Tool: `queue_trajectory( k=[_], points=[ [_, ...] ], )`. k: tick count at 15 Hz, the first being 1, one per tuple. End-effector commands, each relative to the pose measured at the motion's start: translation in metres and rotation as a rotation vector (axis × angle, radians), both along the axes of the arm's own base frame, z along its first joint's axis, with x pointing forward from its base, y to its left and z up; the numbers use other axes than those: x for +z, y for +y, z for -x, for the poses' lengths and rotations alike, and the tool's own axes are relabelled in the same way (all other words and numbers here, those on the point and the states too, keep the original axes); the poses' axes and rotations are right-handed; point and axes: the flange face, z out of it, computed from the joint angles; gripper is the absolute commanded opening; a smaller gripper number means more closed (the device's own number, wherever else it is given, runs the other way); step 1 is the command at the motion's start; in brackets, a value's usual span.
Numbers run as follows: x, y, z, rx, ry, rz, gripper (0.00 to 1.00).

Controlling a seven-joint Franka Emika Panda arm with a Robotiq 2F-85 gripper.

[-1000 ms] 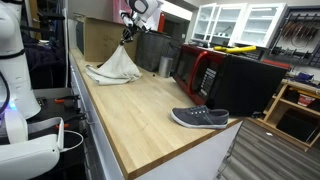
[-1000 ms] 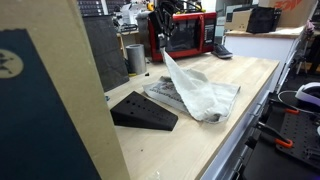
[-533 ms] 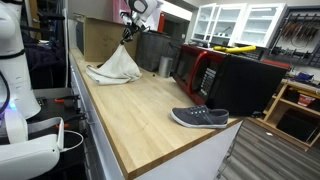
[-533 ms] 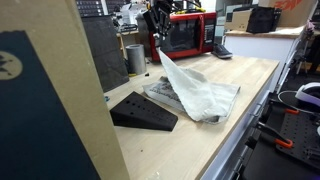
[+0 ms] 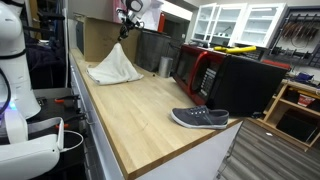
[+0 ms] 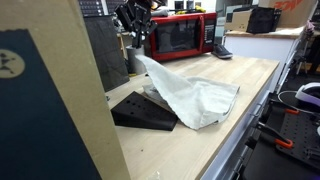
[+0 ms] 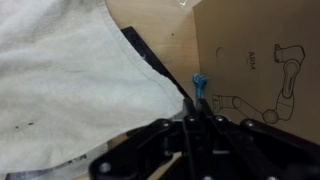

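A white cloth [image 5: 113, 68] lies bunched on the wooden counter [image 5: 150, 105], and one corner is pulled up into a peak. My gripper [image 5: 123, 32] hangs right over that peak, near the cardboard box [image 5: 98, 40]. In an exterior view the cloth [image 6: 190, 95] rises toward the gripper [image 6: 134, 38] and partly covers a black wedge [image 6: 140, 112]. In the wrist view the gripper [image 7: 197, 112] has its jaws pressed nearly together at the cloth's [image 7: 70, 80] edge, with a small blue bit at the tip. The corner itself is free, in sight just below the fingers.
A red-fronted microwave [image 5: 205, 70] and a metal cup [image 5: 164, 66] stand at the back of the counter. A grey shoe [image 5: 200, 118] lies near the front corner. A tall cardboard panel [image 6: 50, 100] blocks the near side. The printed box [image 7: 260, 60] sits close to the fingers.
The gripper has moved toward the cardboard box with the cloth's raised corner. The peak now sits a little higher and more of the cloth lies over the wedge.
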Motion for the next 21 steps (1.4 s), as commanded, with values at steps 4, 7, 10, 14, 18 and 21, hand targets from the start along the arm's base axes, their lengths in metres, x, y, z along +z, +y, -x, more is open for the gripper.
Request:
queue_trajectory(
  k=[4, 7, 10, 14, 18, 21],
  points=[
    [0.012, -0.04, -0.036, -0.105, -0.077, -0.014, 0.64],
    [0.002, -0.081, -0.053, -0.065, -0.052, 0.003, 0.85],
    [-0.031, -0.118, -0.065, 0.074, -0.034, 0.065, 1.0],
    [-0.085, -0.137, -0.076, 0.307, -0.023, 0.122, 1.0],
    [-0.131, -0.135, -0.086, 0.476, -0.022, 0.149, 1.0],
    [-0.154, -0.141, -0.096, 0.537, -0.028, 0.182, 1.0]
  ],
)
